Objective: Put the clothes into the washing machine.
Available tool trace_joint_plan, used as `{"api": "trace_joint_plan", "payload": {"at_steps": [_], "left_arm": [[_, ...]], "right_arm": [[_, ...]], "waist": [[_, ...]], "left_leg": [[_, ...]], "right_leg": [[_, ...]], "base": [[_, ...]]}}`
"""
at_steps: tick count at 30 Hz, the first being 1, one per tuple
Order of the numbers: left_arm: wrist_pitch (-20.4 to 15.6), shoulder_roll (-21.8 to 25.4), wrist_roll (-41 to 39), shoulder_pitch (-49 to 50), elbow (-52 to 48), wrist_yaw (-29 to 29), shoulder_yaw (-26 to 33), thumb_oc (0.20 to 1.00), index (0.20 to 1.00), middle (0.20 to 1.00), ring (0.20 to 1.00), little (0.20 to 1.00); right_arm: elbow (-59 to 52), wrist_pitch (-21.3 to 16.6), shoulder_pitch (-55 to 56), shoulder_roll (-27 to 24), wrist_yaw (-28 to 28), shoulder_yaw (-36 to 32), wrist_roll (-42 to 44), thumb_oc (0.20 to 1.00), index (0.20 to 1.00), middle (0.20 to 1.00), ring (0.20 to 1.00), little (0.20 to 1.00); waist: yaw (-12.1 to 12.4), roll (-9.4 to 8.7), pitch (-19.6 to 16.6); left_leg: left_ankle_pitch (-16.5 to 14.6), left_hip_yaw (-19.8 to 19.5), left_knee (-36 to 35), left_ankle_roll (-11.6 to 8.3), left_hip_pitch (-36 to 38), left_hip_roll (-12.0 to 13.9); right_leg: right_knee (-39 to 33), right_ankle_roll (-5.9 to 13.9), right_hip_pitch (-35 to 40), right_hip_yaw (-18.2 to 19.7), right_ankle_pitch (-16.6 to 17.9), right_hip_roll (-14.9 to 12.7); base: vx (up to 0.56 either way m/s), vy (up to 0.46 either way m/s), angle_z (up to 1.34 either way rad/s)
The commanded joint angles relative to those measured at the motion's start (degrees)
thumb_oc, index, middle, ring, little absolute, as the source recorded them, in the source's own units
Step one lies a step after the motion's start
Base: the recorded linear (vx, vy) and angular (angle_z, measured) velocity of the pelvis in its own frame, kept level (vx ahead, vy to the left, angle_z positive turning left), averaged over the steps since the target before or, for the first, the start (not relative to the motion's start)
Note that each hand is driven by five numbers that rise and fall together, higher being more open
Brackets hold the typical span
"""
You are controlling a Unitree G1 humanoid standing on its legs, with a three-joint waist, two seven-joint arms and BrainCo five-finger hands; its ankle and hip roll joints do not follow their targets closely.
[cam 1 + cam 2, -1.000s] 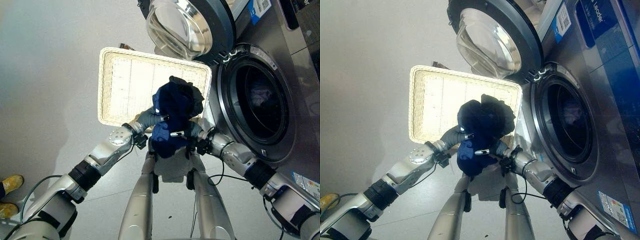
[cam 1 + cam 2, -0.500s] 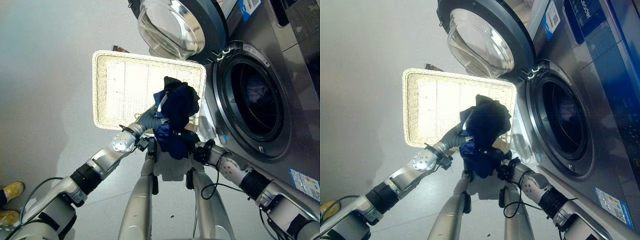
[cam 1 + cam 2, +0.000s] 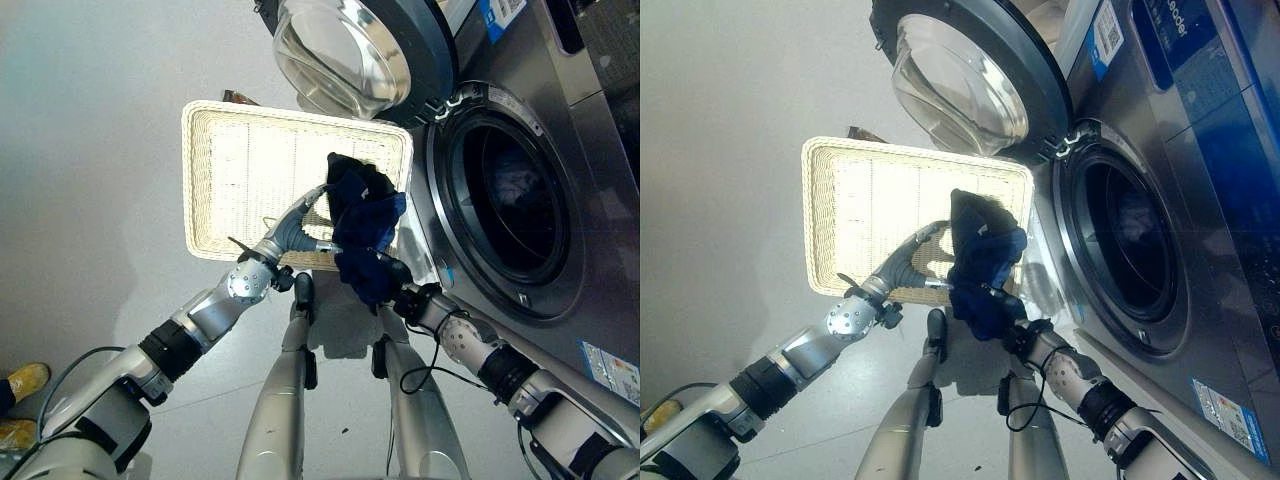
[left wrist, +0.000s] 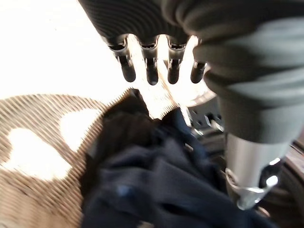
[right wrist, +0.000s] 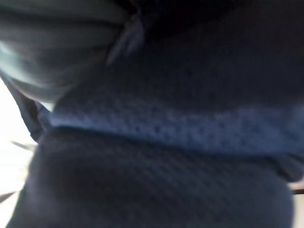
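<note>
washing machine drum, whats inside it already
Through the open porthole of the washing machine, a pale bluish-white cloth shows against the dark drum. The rest lies in shadow, so anything else cannot be made out.

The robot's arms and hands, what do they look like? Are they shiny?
Yes, shiny. Both arms are silver-grey metal tubes with black bands at the joints. The left hand has silver fingers with dark tips, under a dark ribbed cover. The right hand wears the same dark cover at its wrist.
</note>
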Motion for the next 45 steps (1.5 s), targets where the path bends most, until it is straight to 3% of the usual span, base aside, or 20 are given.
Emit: {"api": "trace_joint_plan", "payload": {"at_steps": [1, 7, 8, 10, 13, 17, 19, 20, 21, 24, 29, 34, 35, 36, 37, 39, 42, 43, 44, 45], "left_arm": [[0.5, 0.0, -3.8, 2.0, 1.1, 7.0, 5.6, 1.0, 1.0, 1.0, 1.0, 1.0], [-1.6, -0.9, -10.1, 7.3, 8.3, 8.3, 14.3, 1.0, 1.0, 1.0, 1.0, 1.0], [-1.6, -0.9, -10.1, 7.3, 8.3, 8.3, 14.3, 1.0, 1.0, 1.0, 1.0, 1.0], [-4.1, -1.4, -12.7, 9.2, 12.5, 7.1, 16.7, 1.0, 1.0, 1.0, 1.0, 1.0], [-4.8, -1.6, -13.8, 9.0, 14.8, 6.5, 16.6, 1.0, 1.0, 1.0, 1.0, 1.0], [-5.5, -1.2, -16.1, 7.7, 17.9, 4.6, 15.0, 1.0, 1.0, 1.0, 1.0, 1.0], [-5.3, -0.9, -16.8, 7.2, 17.7, 4.3, 14.2, 1.0, 1.0, 1.0, 1.0, 1.0], [-4.8, 0.0, -17.7, 7.0, 17.2, 3.9, 13.0, 1.0, 1.0, 1.0, 1.0, 1.0], [-4.7, 0.1, -17.8, 6.8, 17.1, 3.8, 12.9, 1.0, 1.0, 1.0, 1.0, 1.0], [-4.0, 2.1, -19.1, 6.6, 15.6, 3.3, 10.7, 1.0, 1.0, 1.0, 1.0, 1.0], [-3.4, 4.6, -20.8, 7.2, 13.1, 4.2, 9.2, 1.0, 1.0, 1.0, 1.0, 1.0], [-3.0, 6.7, -20.7, 8.6, 11.3, 3.1, 8.0, 1.0, 1.0, 1.0, 1.0, 1.0], [-3.5, 6.5, -20.7, 9.1, 11.0, 3.2, 7.5, 1.0, 1.0, 1.0, 1.0, 1.0], [-3.7, 6.5, -20.7, 9.3, 10.9, 3.1, 7.5, 1.0, 1.0, 1.0, 1.0, 1.0], [-3.8, 6.3, -20.6, 9.6, 10.7, 3.1, 7.2, 1.0, 1.0, 1.0, 1.0, 1.0], [-4.0, 5.8, -20.6, 9.6, 10.5, 2.9, 6.7, 1.0, 1.0, 1.0, 1.0, 1.0], [-3.5, 5.6, -21.1, 9.0, 10.4, 2.3, 6.5, 1.0, 1.0, 1.0, 1.0, 1.0], [-3.6, 5.6, -21.2, 8.8, 10.9, 1.8, 6.4, 1.0, 1.0, 1.0, 1.0, 1.0], [-3.7, 5.8, -21.2, 8.5, 11.1, 1.5, 6.6, 1.0, 1.0, 1.0, 1.0, 1.0], [-3.8, 5.9, -21.0, 8.5, 11.1, 1.3, 6.9, 1.0, 1.0, 1.0, 1.0, 1.0]], "right_arm": [[-3.8, -8.3, 0.0, 0.1, 0.9, -5.3, 7.4, 0.2, 0.2, 0.2, 0.2, 0.2], [-2.7, -18.0, 1.9, 0.2, 1.4, -19.3, 20.2, 0.2, 0.2, 0.2, 0.2, 0.2], [-2.7, -18.0, 1.9, 0.2, 1.4, -19.3, 20.2, 0.2, 0.2, 0.2, 0.2, 0.2], [0.4, -23.7, -0.1, -0.7, 1.5, -28.0, 30.3, 0.2, 0.2, 0.2, 0.2, 0.2], [4.0, -26.7, -3.2, -1.6, 0.4, -32.7, 35.3, 0.2, 0.2, 0.2, 0.2, 0.2], [12.8, -34.8, -13.2, -7.6, -6.8, -39.6, 39.2, 0.2, 0.2, 0.2, 0.2, 0.2], [15.9, -37.2, -16.7, -10.2, -9.4, -40.3, 38.4, 0.2, 0.2, 0.2, 0.2, 0.2], [19.3, -40.5, -19.9, -13.6, -14.8, -40.7, 34.9, 0.2, 0.2, 0.2, 0.2, 0.2], [19.8, -41.0, -20.5, -14.0, -16.1, -40.7, 33.9, 0.2, 0.2, 0.2, 0.2, 0.2], [28.1, -39.5, -25.5, -21.5, -27.9, -39.3, 29.1, 0.2, 0.2, 0.2, 0.2, 0.2], [29.9, -42.7, -27.2, -26.1, -25.7, -39.3, 33.7, 0.2, 0.2, 0.2, 0.2, 0.2], [27.7, -51.3, -29.7, -29.9, -28.0, -38.2, 35.8, 0.2, 0.2, 0.2, 0.2, 0.2], [27.4, -55.9, -31.1, -30.6, -27.0, -38.7, 37.0, 0.492, 0.492, 0.492, 0.492, 0.492], [27.4, -56.9, -31.3, -30.8, -26.7, -38.8, 37.5, 0.614, 0.614, 0.614, 0.614, 0.614], [27.2, -58.0, -31.8, -30.9, -25.8, -39.1, 38.3, 1.0, 1.0, 1.0, 1.0, 1.0], [27.6, -55.2, -32.8, -30.6, -25.5, -38.7, 38.9, 1.0, 1.0, 1.0, 1.0, 1.0], [29.3, -40.7, -33.3, -30.2, -28.1, -37.2, 38.2, 1.0, 1.0, 1.0, 1.0, 1.0], [31.1, -25.7, -32.5, -29.1, -26.0, -35.5, 38.0, 1.0, 1.0, 1.0, 1.0, 1.0], [31.6, -18.0, -32.1, -28.7, -24.3, -34.1, 36.6, 1.0, 1.0, 1.0, 1.0, 1.0], [31.9, -14.3, -31.9, -28.4, -23.0, -33.0, 35.8, 1.0, 1.0, 1.0, 1.0, 1.0]], "waist": [[-0.9, 2.29, 0.4], [-1.8, 3.0, 0.4], [-1.8, 3.0, 0.4], [-2.1, 3.9, 0.4], [-2.0, 4.47, 0.4], [-1.2, 5.48, 0.4], [-0.9, 5.82, 0.4], [-0.5, 6.16, 0.4], [-0.4, 6.21, 0.4], [0.4, 6.53, 0.4], [0.9, 6.51, 0.4], [1.0, 6.87, 0.4], [1.2, 7.2, 0.4], [1.2, 7.28, 0.4], [1.2, 7.55, 0.4], [1.3, 7.96, 0.4], [1.2, 8.32, 0.4], [1.4, 8.17, 0.4], [1.6, 8.0, 0.4], [1.7, 7.87, 0.4]], "left_leg": [[-2.8, 2.3, 3.1, -0.42, -1.6, -3.1], [-3.3, 3.3, 3.1, -0.83, -1.1, -2.6], [-3.3, 3.3, 3.1, -0.83, -1.1, -2.6], [-3.8, 3.7, 3.5, -1.01, -1.2, -2.5], [-4.0, 3.8, 3.7, -1.11, -1.4, -2.4], [-4.4, 3.6, 4.4, -1.18, -2.5, -2.5], [-4.1, 3.5, 4.8, -1.11, -3.7, -2.5], [-4.5, 3.0, 5.6, -1.08, -4.2, -2.7], [-4.1, 3.1, 5.7, -1.02, -4.8, -2.7], [-4.7, 2.2, 7.3, -0.87, -6.6, -3.0], [-4.2, 1.5, 8.1, -0.46, -8.8, -2.8], [-5.4, 0.6, 11.0, -0.22, -10.3, -2.9], [-5.6, 0.4, 11.5, -0.21, -10.5, -2.9], [-5.7, 0.3, 11.6, -0.21, -10.6, -3.0], [-5.8, 0.1, 12.0, -0.3, -10.6, -3.0], [-5.9, 0.0, 12.7, -0.43, -10.7, -3.0], [-5.9, 0.0, 13.3, -0.55, -11.1, -3.0], [-6.0, -0.1, 13.3, -0.43, -11.2, -3.1], [-5.6, 0.0, 13.1, -0.34, -11.5, -3.0], [-5.5, 0.1, 13.0, -0.3, -11.7, -2.9]], "right_leg": [[6.2, 3.53, -0.3, -1.4, -6.8, 1.4], [7.0, 3.67, -0.5, -0.3, -7.4, 1.8], [7.0, 3.67, -0.5, -0.3, -7.4, 1.8], [7.2, 3.68, -0.8, 0.0, -7.8, 1.8], [7.3, 3.75, -1.1, -0.1, -7.9, 1.7], [7.9, 3.63, -1.9, -0.6, -8.2, 1.6], [8.3, 3.46, -2.9, -0.8, -7.9, 1.6], [9.2, 3.34, -3.2, -1.1, -8.7, 1.7], [9.3, 3.24, -3.8, -1.2, -8.3, 1.7], [11.8, 2.89, -5.2, -1.7, -9.5, 1.8], [14.5, 2.43, -7.3, -2.3, -10.1, 2.2], [20.2, 1.59, -9.3, -1.9, -13.4, 2.8], [21.2, 1.45, -9.5, -2.0, -14.1, 2.7], [21.4, 1.43, -9.6, -2.0, -14.2, 2.7], [22.0, 1.35, -9.7, -2.1, -14.6, 2.7], [22.8, 1.16, -9.9, -2.0, -15.2, 2.7], [23.3, 0.95, -10.3, -1.8, -15.4, 2.6], [23.2, 0.84, -10.2, -1.8, -15.6, 2.7], [22.9, 0.71, -10.4, -1.9, -15.2, 2.8], [22.7, 0.65, -10.6, -2.0, -15.1, 2.9]], "base": [[0.0, 0.0, 0.0], [0.03, 0.01, -0.04], [0.05, 0.025, -0.16], [0.07, 0.004, -0.15], [0.04, -0.019, -0.07], [0.05, -0.045, -0.05], [0.05, -0.057, 0.01], [0.03, -0.053, 0.03], [0.09, -0.084, 0.04], [0.06, -0.11, 0.09], [0.06, -0.089, 0.04], [0.08, -0.074, -0.04], [0.05, -0.057, -0.04], [0.06, -0.06, -0.01], [0.04, -0.036, 0.01], [0.04, -0.021, 0.02], [0.02, -0.001, 0.04], [0.02, -0.034, 0.05], [-0.02, -0.054, 0.05], [-0.05, -0.08, 0.06]]}}
